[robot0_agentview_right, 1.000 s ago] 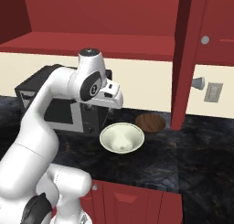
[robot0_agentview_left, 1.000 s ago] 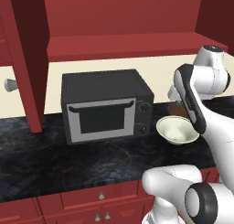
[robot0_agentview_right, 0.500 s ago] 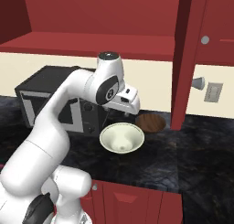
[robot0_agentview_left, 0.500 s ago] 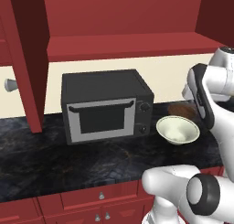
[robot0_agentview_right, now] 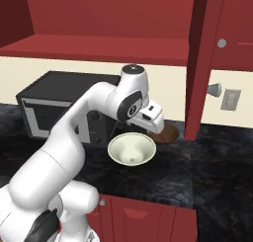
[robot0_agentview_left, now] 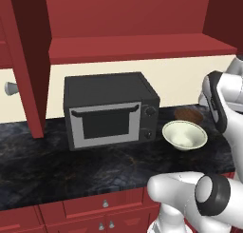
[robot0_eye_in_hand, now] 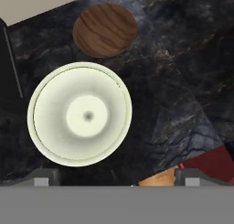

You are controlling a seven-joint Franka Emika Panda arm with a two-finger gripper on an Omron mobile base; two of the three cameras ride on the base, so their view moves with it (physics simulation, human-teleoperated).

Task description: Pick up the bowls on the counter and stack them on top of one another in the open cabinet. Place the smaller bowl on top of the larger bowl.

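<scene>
The larger bowl (robot0_agentview_left: pixel 185 134) (robot0_agentview_right: pixel 132 148), cream-white, stands upright on the dark counter (robot0_agentview_left: pixel 71 165) (robot0_agentview_right: pixel 207 162) just right of the microwave. Behind it, near the wall, sits the smaller bowl (robot0_agentview_left: pixel 188 115) (robot0_agentview_right: pixel 167 134), dark brown. My gripper (robot0_agentview_right: pixel 154 123) hangs above both bowls, pointing down, touching neither. In the hand view the larger bowl (robot0_eye_in_hand: pixel 80 113) lies left of centre and the smaller bowl (robot0_eye_in_hand: pixel 105 29) beyond it. My gripper (robot0_eye_in_hand: pixel 118 176) is open with nothing between the fingertips (robot0_eye_in_hand: pixel 45 175). The open cabinet (robot0_agentview_left: pixel 137 46) (robot0_agentview_right: pixel 99 46) is overhead, its red shelf bare.
A black microwave (robot0_agentview_left: pixel 107 111) (robot0_agentview_right: pixel 54 105) stands on the counter left of the bowls. An open red cabinet door (robot0_agentview_right: pixel 202 63) hangs to the right, another (robot0_agentview_left: pixel 28 61) to the left. Red drawers (robot0_agentview_left: pixel 104 206) run under the counter edge.
The arm has swung to the right and the hand has come over the two bowls. The jaws stay open. Neither bowl has moved.
</scene>
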